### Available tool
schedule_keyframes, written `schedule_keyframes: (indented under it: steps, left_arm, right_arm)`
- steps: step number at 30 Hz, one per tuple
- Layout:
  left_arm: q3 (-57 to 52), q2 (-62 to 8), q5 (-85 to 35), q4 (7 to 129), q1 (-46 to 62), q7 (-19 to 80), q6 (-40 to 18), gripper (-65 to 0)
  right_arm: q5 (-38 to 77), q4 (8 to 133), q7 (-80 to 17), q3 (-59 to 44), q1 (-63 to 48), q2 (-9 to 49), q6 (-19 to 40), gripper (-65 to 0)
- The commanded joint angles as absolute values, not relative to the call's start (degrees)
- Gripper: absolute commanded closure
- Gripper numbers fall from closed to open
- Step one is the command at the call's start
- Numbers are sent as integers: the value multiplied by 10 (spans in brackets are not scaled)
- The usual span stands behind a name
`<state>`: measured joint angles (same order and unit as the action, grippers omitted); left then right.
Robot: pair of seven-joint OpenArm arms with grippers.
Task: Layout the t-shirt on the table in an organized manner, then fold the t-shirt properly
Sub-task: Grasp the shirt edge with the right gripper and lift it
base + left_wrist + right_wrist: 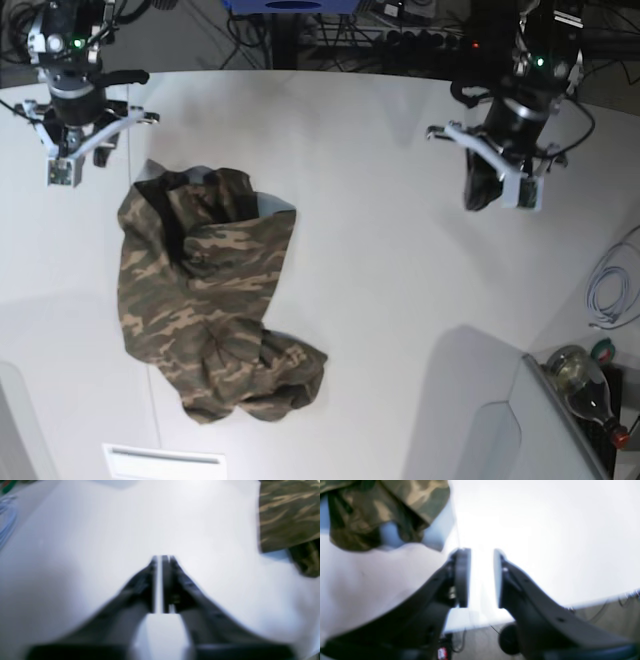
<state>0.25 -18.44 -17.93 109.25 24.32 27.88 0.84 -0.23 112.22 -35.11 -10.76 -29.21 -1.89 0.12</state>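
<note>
The camouflage t-shirt (205,290) lies crumpled in a heap on the left half of the white table (380,270), partly bunched and folded over itself. My right gripper (75,160) hovers just beyond the shirt's far left corner. In the right wrist view its fingers (482,551) stand open with nothing between them, and the t-shirt (382,510) sits up and to the left. My left gripper (495,200) hangs over bare table at the far right, well apart from the shirt. In the left wrist view it (160,557) shows a narrow empty gap, and the t-shirt (287,515) is at the upper right.
A coiled light cable (605,290) lies off the table's right edge, with a bottle (585,380) below it. A white label strip (165,462) sits at the table's near edge. The table edge (595,601) shows in the right wrist view, with cables beyond it.
</note>
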Motion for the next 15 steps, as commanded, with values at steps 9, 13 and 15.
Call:
schedule_keyframes:
  steps: [9,13,15]
  left_arm:
    - [177,-119,-182,919,33,282,2,-206]
    - [219,-77,-180,823,-25,254,2,-206]
    - [239,-58,-178,778,-47,226,2,-206]
  right_arm:
    - [1,1115,-393,-23,-199,5,1,-374]
    - [1,1105,-391,-38,-186,5,1,-374]
    - [1,1095,-389,-53,-181,5,1,-374]
